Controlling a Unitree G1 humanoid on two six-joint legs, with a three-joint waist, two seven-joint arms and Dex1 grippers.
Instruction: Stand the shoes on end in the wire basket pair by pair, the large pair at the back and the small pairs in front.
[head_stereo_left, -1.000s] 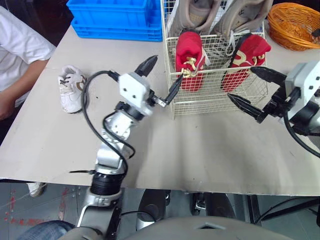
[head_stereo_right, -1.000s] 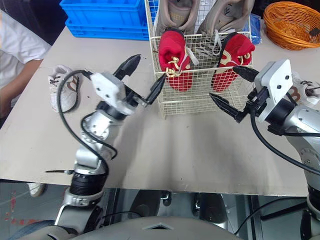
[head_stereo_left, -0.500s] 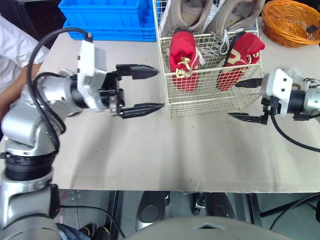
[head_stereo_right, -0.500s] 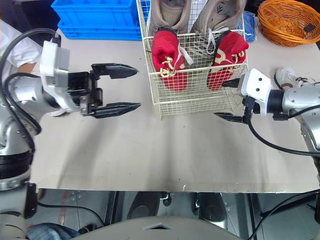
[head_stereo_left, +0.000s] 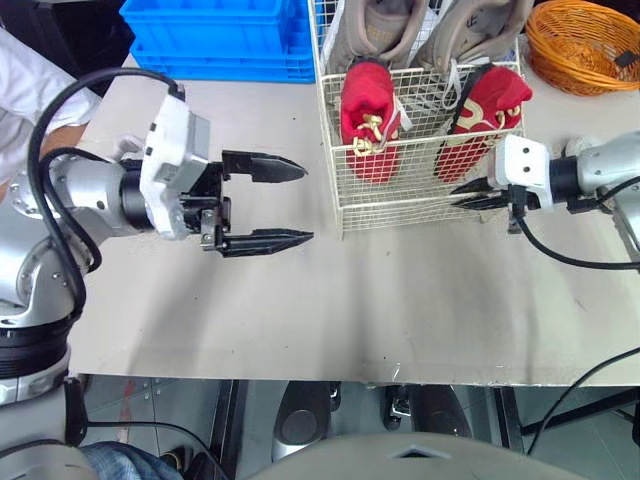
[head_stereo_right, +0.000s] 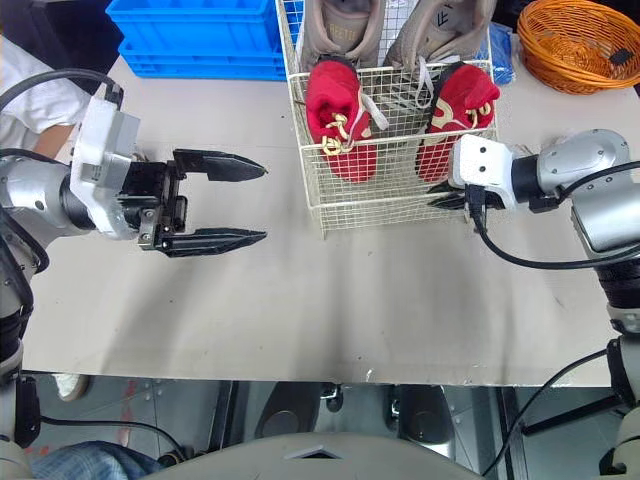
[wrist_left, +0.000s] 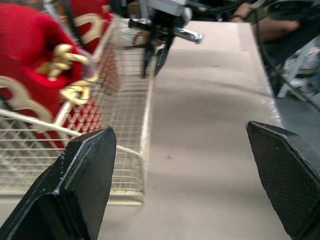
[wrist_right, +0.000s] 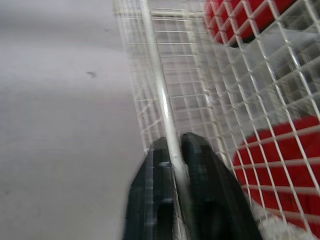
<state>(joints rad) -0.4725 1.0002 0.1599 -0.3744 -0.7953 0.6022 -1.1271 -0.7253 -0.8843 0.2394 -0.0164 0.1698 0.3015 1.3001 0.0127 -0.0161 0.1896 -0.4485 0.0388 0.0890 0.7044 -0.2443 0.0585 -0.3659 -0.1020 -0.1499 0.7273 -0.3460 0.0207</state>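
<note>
The white wire basket holds two large grey shoes on end at the back. Two small red shoes with gold trim stand in front of them. My right gripper is at the basket's front right corner. In the right wrist view it is shut on a level front rail of the basket, with a red shoe behind the mesh. My left gripper hangs open and empty over the table, left of the basket. Its fingers frame the basket's front wall.
A blue plastic crate stands at the back left, touching the basket's left side. An orange wicker basket sits at the back right. A person's white sleeve shows at the far left edge of the table.
My right gripper moved in to the basket's front right corner and shut on its wire. The left gripper stayed open and shifted sideways.
</note>
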